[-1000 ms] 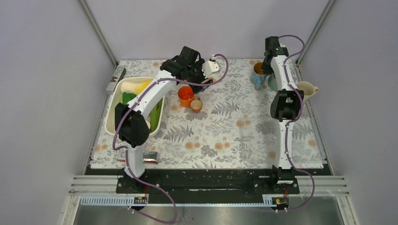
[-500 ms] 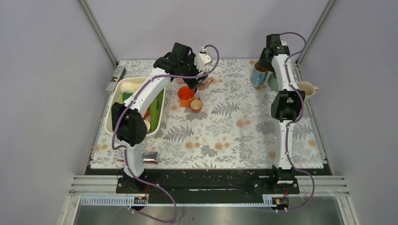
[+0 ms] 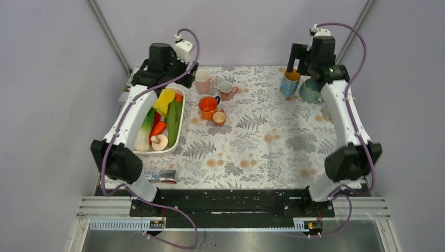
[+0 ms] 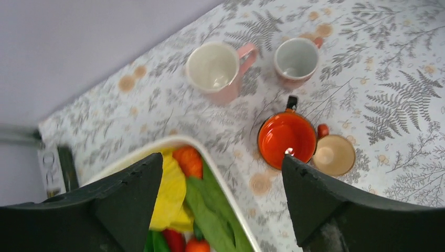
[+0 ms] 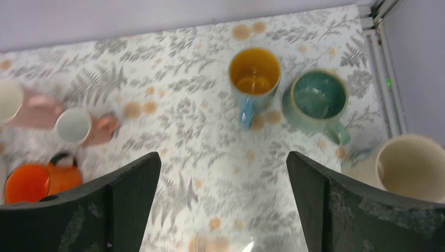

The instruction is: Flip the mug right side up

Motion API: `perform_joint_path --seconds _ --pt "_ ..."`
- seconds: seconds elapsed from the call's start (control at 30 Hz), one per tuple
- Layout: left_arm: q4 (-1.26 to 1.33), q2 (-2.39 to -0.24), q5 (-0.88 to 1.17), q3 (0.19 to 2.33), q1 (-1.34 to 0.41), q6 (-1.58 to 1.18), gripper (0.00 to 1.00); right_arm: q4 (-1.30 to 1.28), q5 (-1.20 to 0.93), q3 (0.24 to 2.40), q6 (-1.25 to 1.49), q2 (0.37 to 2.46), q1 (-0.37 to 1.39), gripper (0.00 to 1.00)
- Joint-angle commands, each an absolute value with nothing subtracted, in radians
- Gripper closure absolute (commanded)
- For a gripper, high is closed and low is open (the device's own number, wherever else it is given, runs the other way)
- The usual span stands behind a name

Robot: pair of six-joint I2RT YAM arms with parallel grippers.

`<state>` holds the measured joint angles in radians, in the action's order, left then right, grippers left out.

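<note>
Every mug in view stands mouth up. A blue mug (image 3: 289,83) (image 5: 254,79) with a yellow inside and a teal mug (image 3: 310,90) (image 5: 316,100) sit side by side at the back right. My right gripper (image 3: 304,58) (image 5: 223,157) hangs high above the cloth near them, open and empty. A cream mug (image 5: 414,165) stands further right. At the back middle are a tall pink mug (image 3: 203,81) (image 4: 215,71), a small pink mug (image 3: 226,90) (image 4: 296,59), an orange mug (image 3: 208,107) (image 4: 287,139) and a tan cup (image 3: 219,118) (image 4: 332,155). My left gripper (image 3: 167,65) (image 4: 221,160) is open and empty, high over the tray's corner.
A white tray (image 3: 181,123) (image 4: 210,149) of vegetables lies at the left of the fern-patterned cloth (image 3: 252,152). A small foil packet (image 3: 165,176) lies near the front left edge. Metal frame posts stand at both back corners.
My right gripper opened and lifted up off the blue mug. The left arm swung up and left, away from the pink mugs to above the tray.
</note>
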<state>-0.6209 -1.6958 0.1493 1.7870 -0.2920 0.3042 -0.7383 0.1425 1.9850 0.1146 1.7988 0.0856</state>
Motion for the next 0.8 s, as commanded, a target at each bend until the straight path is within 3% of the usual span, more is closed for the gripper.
perform_joint_path --seconds 0.0,0.03,0.07,0.17,0.27,0.37,0.47,0.77 --pt "-0.536 -1.510 0.153 1.582 -0.170 0.149 0.13 -0.177 0.005 1.380 0.098 1.384 0.103 0.01" --pt "-0.519 -1.470 0.163 1.494 -0.146 0.142 0.04 -0.021 0.015 1.217 0.121 1.278 0.103 0.01" --pt "-0.488 -1.419 0.156 1.416 -0.134 0.157 0.01 0.107 0.024 1.060 0.146 1.159 0.103 0.01" --pt "-0.297 -1.217 0.128 1.110 -0.130 0.208 0.01 0.414 -0.029 0.683 0.139 0.973 0.104 0.01" --pt "-0.160 -1.039 0.156 0.863 -0.130 0.177 0.01 0.533 -0.013 0.459 0.181 0.865 0.106 0.01" --pt "-0.065 -0.939 0.138 0.715 -0.132 0.098 0.01 0.470 0.109 0.343 0.204 0.776 0.106 0.01" --pt "0.017 -0.914 -0.008 0.632 -0.131 0.022 0.01 0.402 0.208 0.258 0.170 0.705 0.107 0.00" --pt "0.205 -0.790 -0.131 0.382 -0.129 0.012 0.01 0.361 0.205 0.154 0.091 0.623 0.105 0.00"
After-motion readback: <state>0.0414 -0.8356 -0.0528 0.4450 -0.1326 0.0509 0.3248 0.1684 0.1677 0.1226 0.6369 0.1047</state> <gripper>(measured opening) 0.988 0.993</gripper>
